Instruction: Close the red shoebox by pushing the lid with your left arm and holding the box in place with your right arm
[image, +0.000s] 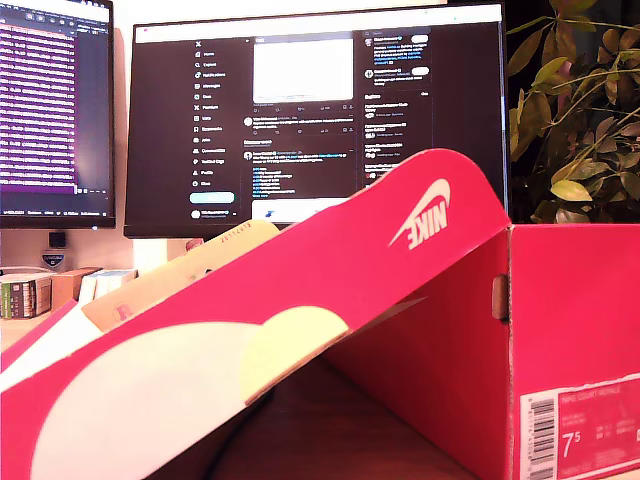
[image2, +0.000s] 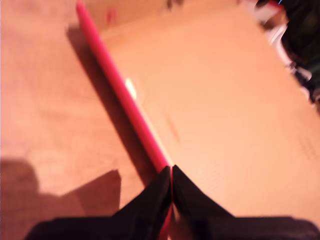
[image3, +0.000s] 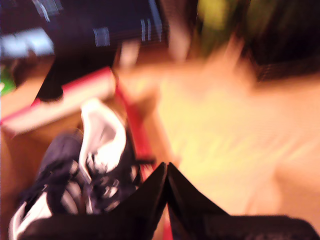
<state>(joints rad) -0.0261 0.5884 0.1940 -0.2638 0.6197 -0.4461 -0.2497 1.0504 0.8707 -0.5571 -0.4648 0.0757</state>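
Wooden desk (image: 340, 420) under red shoebox (image: 570, 340) (lid (image: 300, 300) half-raised), monitors (image: 320, 110) behind.

We are seeing our body only in the two wrist views; no arm is showing in the exterior view. My first gripper (image2: 171, 192) is showing two matte black fingers (image2: 150, 200), each tapering to a sharp point, flaring wide toward a black base. My second gripper (image3: 166, 192) is looking the same: two black pointed fingers (image3: 145, 200), wedge-shaped, smooth, no markings, screws or cables readable. Both views are blurring, the second heavily.
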